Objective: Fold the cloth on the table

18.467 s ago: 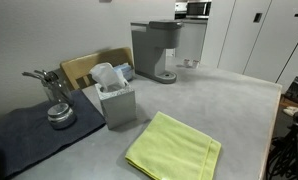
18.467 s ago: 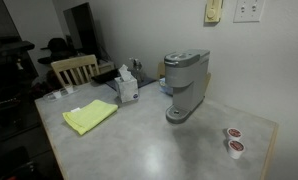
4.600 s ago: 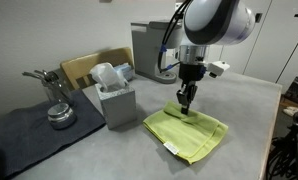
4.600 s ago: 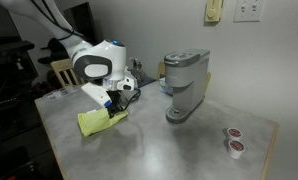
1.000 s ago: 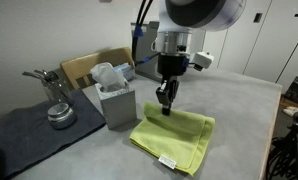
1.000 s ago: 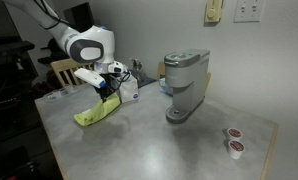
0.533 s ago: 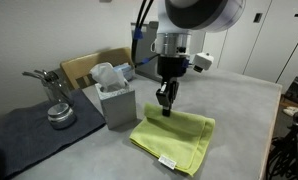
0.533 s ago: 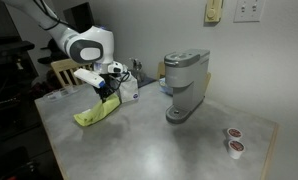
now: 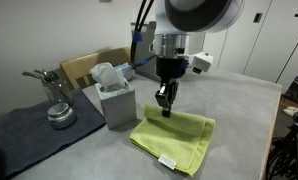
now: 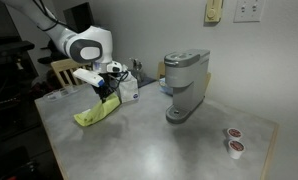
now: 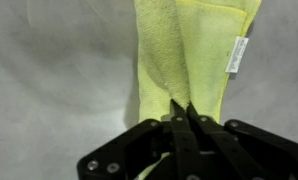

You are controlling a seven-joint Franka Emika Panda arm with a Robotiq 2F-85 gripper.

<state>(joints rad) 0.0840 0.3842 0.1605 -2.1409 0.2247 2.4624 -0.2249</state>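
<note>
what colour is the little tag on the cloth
White, set against the lime yellow-green cloth. The tag shows best in the wrist view.

The cloth (image 11: 174, 60) is soft lime terry with a rough, looped nap and flat stitched hems. Its tag (image 11: 237, 55) is smooth white fabric. The table (image 9: 239, 110) is smooth, matt grey, faintly mottled. The gripper's (image 11: 181, 106) 2 fingers (image 11: 176, 132) look matt black. The coffee maker (image 10: 185, 85) is grey plastic with a dull sheen. The chair (image 9: 84, 68) is pale wood. The mat (image 9: 24, 135) is dark and matt, and the dish (image 9: 60, 115) is shiny metal.
</note>
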